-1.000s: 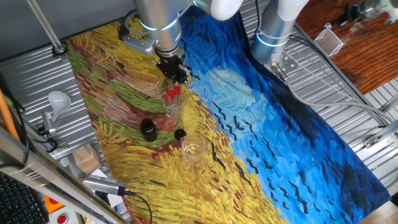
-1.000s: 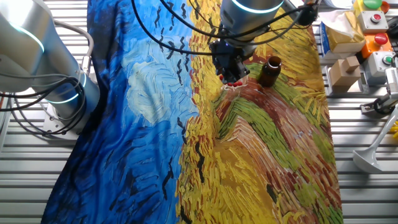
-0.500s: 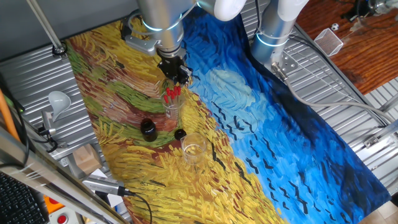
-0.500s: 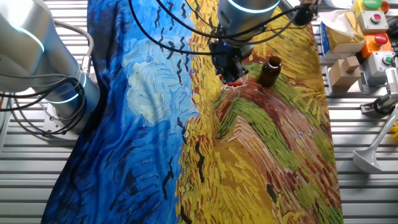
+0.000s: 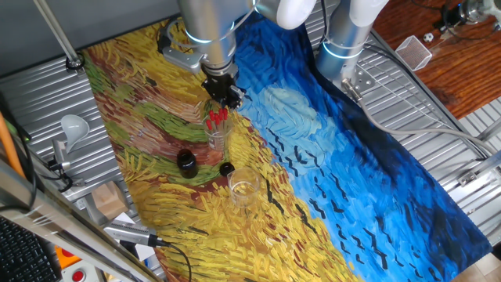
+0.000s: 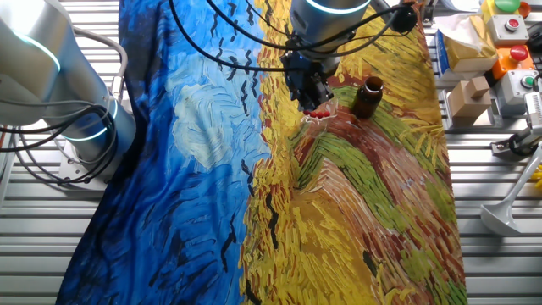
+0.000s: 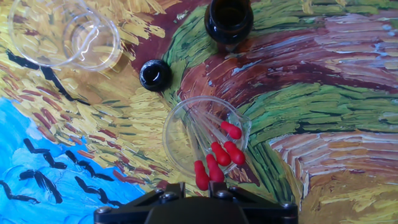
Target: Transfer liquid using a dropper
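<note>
Several droppers [image 7: 217, 152] with red bulbs stand bulb-up in a clear glass beaker [image 7: 180, 127]. They also show in one fixed view [image 5: 215, 117] and in the other fixed view [image 6: 318, 111]. My gripper [image 7: 198, 185] hangs just above the bulbs, with its jaws a little apart and nothing gripped between them. It also shows in one fixed view [image 5: 222, 97] and in the other [image 6: 309, 91]. A dark open bottle [image 7: 229, 18], its small black cap [image 7: 155, 74] and an empty clear beaker [image 7: 65, 34] stand nearby.
A painted cloth [image 5: 329, 180] covers the table. The second robot's base [image 5: 344, 39] stands at the far edge. A white scoop [image 5: 72, 125] and boxes [image 6: 470, 93] lie off the cloth on the metal table.
My gripper has shifted slightly sideways above the dropper beaker. The droppers, bottle, cap and empty beaker have not moved.
</note>
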